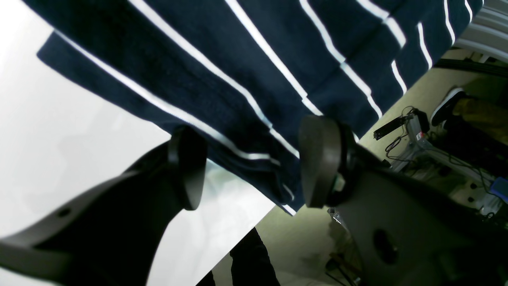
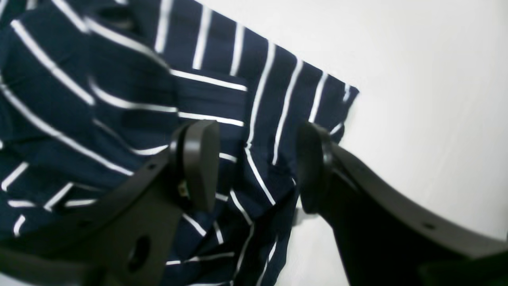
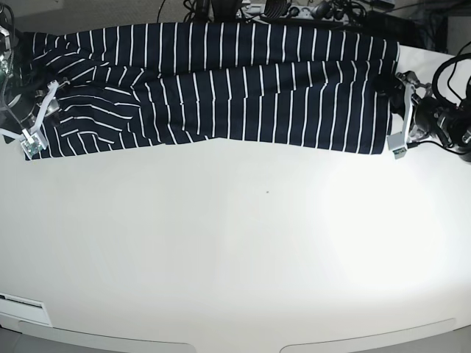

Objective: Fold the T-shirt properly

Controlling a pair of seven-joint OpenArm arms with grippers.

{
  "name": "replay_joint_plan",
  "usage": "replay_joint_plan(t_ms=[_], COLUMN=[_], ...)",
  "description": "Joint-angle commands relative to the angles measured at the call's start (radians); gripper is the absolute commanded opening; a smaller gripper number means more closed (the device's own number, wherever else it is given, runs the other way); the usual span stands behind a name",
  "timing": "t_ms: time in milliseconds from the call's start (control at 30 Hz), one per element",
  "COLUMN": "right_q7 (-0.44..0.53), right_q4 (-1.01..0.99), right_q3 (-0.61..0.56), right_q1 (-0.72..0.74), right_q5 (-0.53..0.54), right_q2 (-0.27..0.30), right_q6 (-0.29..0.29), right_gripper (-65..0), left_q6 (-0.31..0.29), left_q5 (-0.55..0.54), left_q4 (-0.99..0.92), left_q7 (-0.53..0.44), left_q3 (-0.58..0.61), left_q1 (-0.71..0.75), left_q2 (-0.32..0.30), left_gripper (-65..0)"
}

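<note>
Readable text: none in any of the three views.
T-shirt [image 3: 221,88]: plain white stripes only, no print or logo.
Table [image 3: 235,257]: a pale strip at the near left corner shows a dark line, too small to read.
Gear on the floor [image 1: 412,131]: any labels are blurred.

The T-shirt [image 3: 221,88] is soft, matt knit cloth, slightly fuzzy, with flat white stripes. Beneath it the table [image 3: 235,250] looks smooth, faintly glossy white. Beside its hem, both gripper pads [image 1: 190,167] look matt dark plastic.
</note>
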Motion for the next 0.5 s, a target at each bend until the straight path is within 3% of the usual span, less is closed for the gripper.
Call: replay_joint_plan(t_ms=[0,33,133,300,467], right_q7=[0.018,0.018,0.019,0.023,0.061], right_q4=[0.045,0.072,0.158,0.165,0.063], right_q3=[0.010,0.010,0.010,0.010,0.010], right_q1=[0.006,0.006,0.006,0.003,0.003], right_q5=[0.017,0.040,0.114,0.216,0.057], right_q2=[0.019,0.014,-0.031,-0.163,-0.278], right_q6=[-0.003,-0.003,0.051,0.202,0.207], right_gripper=[-36.6,-41.2,-65.0,-65.0,-65.0], left_q6=[0.004,-0.002,-0.046,-0.024,0.032], left_q5=[0.000,0.004,0.057,0.088,0.089], left_q4=[0.006,0.007,0.007,0.006,0.006], left_q7=[0.012,0.015,0.014,-0.022,-0.057], left_q3=[-0.013,-0.014,-0.043,-0.211,-0.446], left_q1=[-0.014,-0.014,-0.014,-0.014,-0.014], left_q2=[-0.026,-0.027,-0.023,-0.018,-0.015], left_gripper=[-26.8,-26.8,-26.8,-26.8,-26.8])
